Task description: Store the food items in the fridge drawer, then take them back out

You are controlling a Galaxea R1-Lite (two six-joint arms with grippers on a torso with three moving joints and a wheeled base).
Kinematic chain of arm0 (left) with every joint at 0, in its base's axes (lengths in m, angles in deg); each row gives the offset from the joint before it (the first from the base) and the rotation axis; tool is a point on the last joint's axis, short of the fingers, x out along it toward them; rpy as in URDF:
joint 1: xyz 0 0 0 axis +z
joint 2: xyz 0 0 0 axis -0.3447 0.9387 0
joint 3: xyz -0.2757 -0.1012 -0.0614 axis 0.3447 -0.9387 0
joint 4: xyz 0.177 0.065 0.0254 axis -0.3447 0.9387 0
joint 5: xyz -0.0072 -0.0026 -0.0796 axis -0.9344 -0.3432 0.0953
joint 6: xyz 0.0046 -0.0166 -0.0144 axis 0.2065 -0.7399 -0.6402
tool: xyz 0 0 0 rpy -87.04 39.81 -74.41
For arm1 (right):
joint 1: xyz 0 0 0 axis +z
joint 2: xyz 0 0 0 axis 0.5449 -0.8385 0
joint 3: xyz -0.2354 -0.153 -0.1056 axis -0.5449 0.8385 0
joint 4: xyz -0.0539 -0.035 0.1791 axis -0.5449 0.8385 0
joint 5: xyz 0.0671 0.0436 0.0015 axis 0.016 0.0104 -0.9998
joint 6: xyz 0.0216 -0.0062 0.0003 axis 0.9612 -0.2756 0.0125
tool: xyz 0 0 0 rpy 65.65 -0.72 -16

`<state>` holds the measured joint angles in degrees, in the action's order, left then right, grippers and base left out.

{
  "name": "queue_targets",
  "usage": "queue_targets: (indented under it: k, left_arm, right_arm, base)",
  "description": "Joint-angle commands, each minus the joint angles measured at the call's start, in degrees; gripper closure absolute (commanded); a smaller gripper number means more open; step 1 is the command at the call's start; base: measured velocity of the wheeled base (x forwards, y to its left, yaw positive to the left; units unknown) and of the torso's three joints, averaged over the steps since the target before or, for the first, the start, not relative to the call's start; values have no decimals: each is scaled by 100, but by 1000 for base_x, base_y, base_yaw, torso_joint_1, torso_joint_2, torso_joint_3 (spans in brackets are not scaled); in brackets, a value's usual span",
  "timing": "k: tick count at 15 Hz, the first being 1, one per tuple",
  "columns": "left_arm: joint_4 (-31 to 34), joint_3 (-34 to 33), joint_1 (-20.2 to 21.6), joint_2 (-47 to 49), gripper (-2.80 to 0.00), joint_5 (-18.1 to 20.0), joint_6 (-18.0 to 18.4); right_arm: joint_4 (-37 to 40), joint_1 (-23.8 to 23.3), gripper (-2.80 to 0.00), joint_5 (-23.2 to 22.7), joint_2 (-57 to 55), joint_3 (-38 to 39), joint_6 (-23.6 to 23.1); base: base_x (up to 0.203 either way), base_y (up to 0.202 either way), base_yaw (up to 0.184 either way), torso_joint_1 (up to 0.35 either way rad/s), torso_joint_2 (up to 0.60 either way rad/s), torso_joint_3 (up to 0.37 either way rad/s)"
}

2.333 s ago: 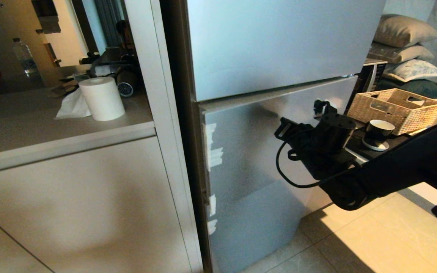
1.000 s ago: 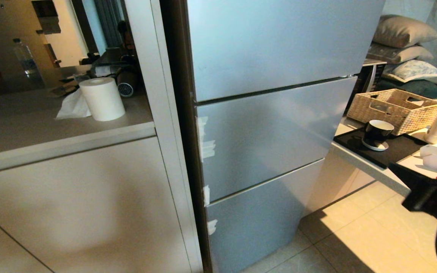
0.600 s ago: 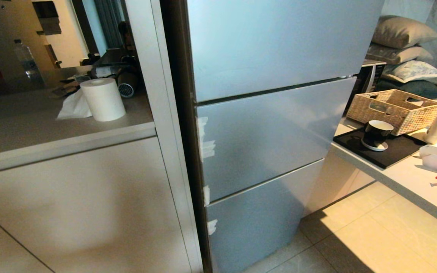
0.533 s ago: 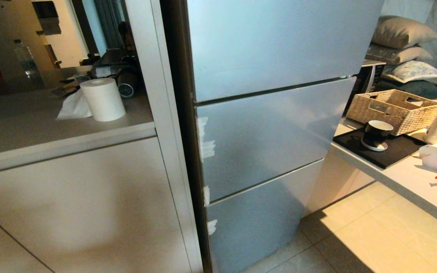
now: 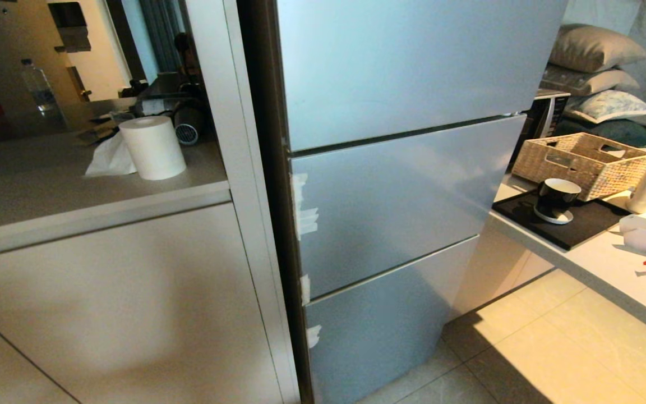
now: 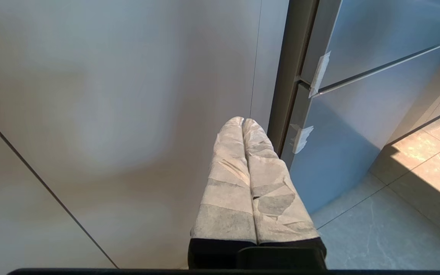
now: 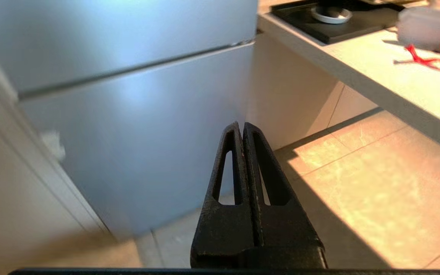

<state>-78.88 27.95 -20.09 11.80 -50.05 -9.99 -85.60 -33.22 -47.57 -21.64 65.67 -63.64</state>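
Beside the worktop [image 5: 598, 264], both the left gripper [image 6: 243, 121] and right gripper [image 7: 242, 126] hang clenched and empty before the closed fridge front [image 5: 396, 191], drawer and food unseen, so the task looks finished.

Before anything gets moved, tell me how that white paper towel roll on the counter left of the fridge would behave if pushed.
The paper towel roll stands upright on its flat end, so a low push would probably slide it. A push near the top might tip it, and on its side it would likely roll. It looks light, and the loose sheet trailing beside it would probably drag along.
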Motion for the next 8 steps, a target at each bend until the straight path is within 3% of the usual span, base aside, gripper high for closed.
queue_targets:
  k: [1,8]
  left_arm:
    - [0,0,1,0,0,-1,-1]
    - [0,0,1,0,0,-1,-1]
  right_arm:
    - [13,-6,0,49,102,10,171]
    - [13,-6,0,53,102,10,131]
  base:
    - [0,0,0,0,0,0]
    - [0,0,0,0,0,0]
